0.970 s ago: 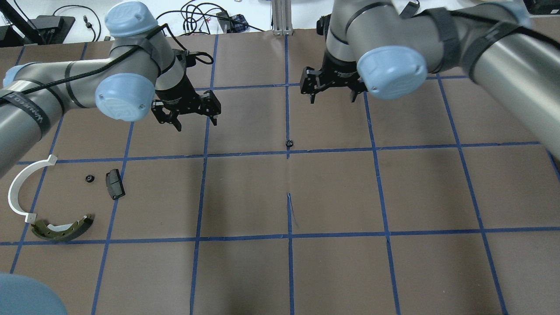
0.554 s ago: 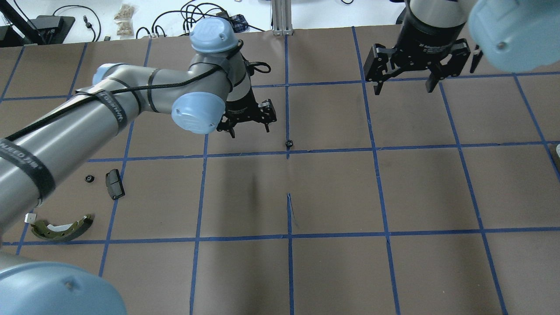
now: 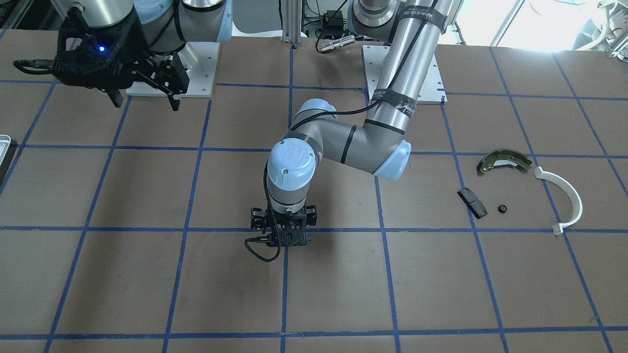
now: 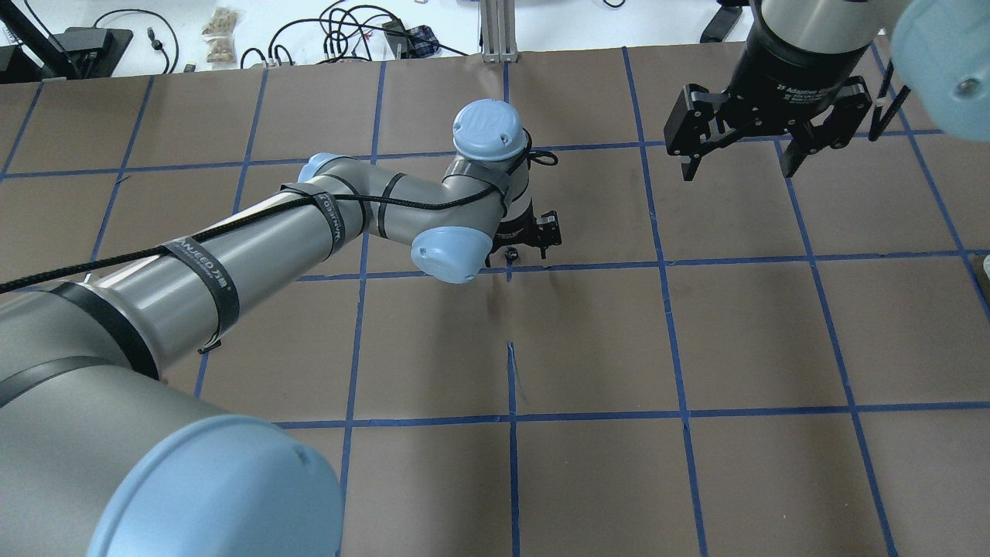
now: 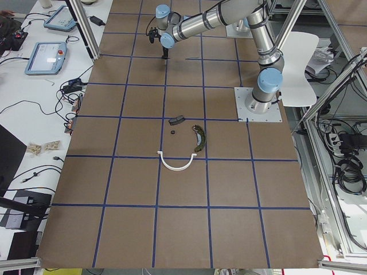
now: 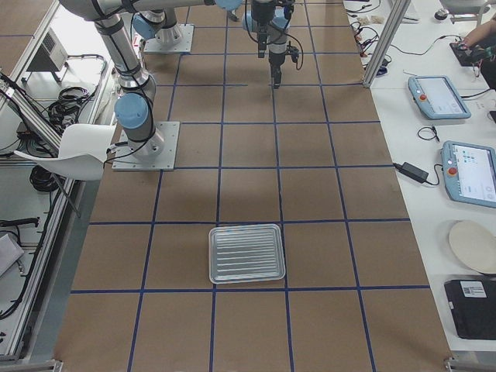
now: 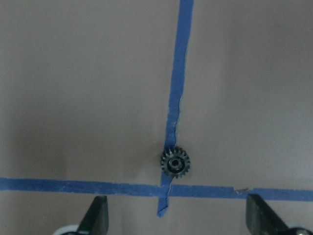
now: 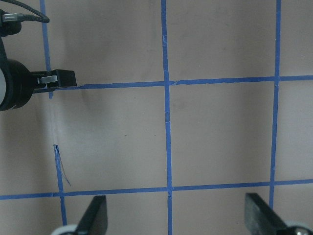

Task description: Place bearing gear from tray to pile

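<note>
Two grippers are shown in the front-facing view. The left gripper (image 3: 282, 237) is held low at frame centre, and the right gripper (image 3: 145, 102) is held high at upper left with its fingers apart. The pile (image 3: 502, 209) is spread at right: brake shoe (image 3: 503, 161), white half-ring (image 3: 569, 196), black pad (image 3: 472, 202). A sliver of the tray (image 3: 4, 143) is seen at the left edge.

Overhead, the bearing gear (image 4: 510, 253) is seen on the bench (image 4: 588, 348) at a tape crossing mid-frame, just beside the left gripper.

From the left wrist, the gear is seen untouched, low in the centre of the frame, with the fingers (image 7: 98, 218) set wide apart.
</note>
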Controlling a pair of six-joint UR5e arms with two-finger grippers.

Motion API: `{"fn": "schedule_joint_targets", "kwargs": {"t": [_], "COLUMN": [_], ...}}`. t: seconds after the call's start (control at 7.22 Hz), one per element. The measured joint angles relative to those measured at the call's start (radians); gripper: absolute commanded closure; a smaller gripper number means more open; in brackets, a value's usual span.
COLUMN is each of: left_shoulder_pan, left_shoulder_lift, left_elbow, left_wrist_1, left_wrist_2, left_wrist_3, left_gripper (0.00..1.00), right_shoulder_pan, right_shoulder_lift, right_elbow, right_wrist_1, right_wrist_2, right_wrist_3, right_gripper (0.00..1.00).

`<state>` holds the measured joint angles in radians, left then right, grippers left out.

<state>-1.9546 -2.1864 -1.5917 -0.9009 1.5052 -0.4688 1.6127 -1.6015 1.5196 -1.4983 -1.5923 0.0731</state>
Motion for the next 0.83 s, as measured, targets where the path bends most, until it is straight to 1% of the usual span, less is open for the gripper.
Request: {"fn": "schedule_joint_targets", "kwargs": {"t": [0.14, 0.28, 0.42, 0.55, 0.69, 0.83], "left_shoulder_pan": [-0.002, -0.003, -0.004, -0.004, -0.003, -0.003], "left_shoulder_lift": [-0.014, -0.025, -0.031, -0.033, -0.033, -0.033], "left_elbow": [0.015, 0.026, 0.031, 0.032, 0.033, 0.033], "left_wrist_1": [0.002, 0.002, 0.000, -0.002, -0.002, -0.002], "left_wrist_2": [0.007, 0.019, 0.023, 0.024, 0.024, 0.023], "left_wrist_3": [-0.001, -0.005, -0.009, -0.011, -0.012, -0.012], "left_gripper": [0.19, 0.47, 0.68, 0.82, 0.89, 1.00], "right_shoulder_pan": [0.000, 0.001, 0.001, 0.001, 0.001, 0.001], "right_shoulder_lift": [0.000, 0.000, -0.001, -0.001, -0.001, 0.000], "right_elbow": [0.000, 0.000, 0.001, 0.002, 0.002, 0.003], "right_wrist_1": [-0.002, -0.004, -0.012, -0.026, -0.040, -0.047], "right_wrist_2": [0.006, 0.011, 0.013, 0.014, 0.014, 0.014], "right_wrist_3": [0.002, 0.003, 0.005, 0.007, 0.010, 0.012], "right_gripper": [0.00, 0.00, 0.00, 0.00, 0.00, 0.00]}}
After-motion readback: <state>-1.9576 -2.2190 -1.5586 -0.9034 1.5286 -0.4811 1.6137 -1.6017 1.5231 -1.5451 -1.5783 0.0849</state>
